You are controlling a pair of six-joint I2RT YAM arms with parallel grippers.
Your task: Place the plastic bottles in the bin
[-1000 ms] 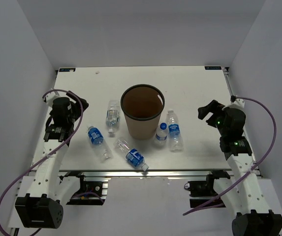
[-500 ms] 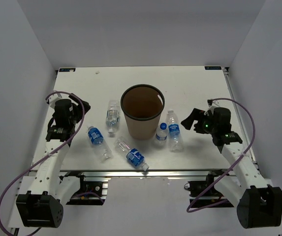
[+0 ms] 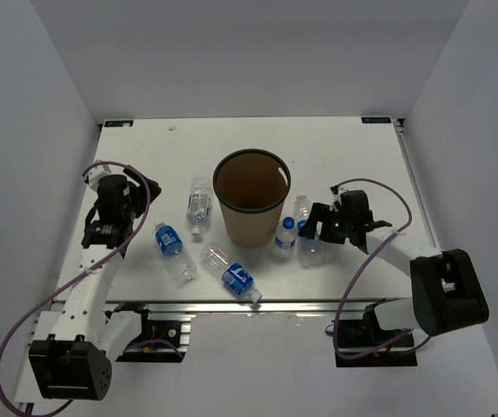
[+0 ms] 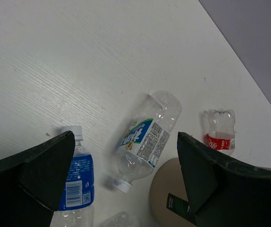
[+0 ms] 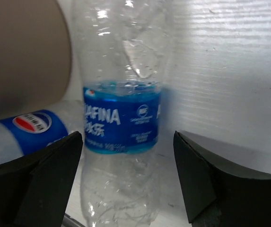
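Right pincer (image 5: 128,135) spread | plastic bottle (image 5: 121,113) between its fingers | bin (image 5: 21,52) beside

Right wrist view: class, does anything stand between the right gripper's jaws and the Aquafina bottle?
Nothing visible does. The Aquafina bottle sits straight ahead of the open right gripper, with the bin off to one side.

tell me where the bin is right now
In the top view the bin stands at the middle of the table, a lying bottle just to its left and a second bottle close by its right base.
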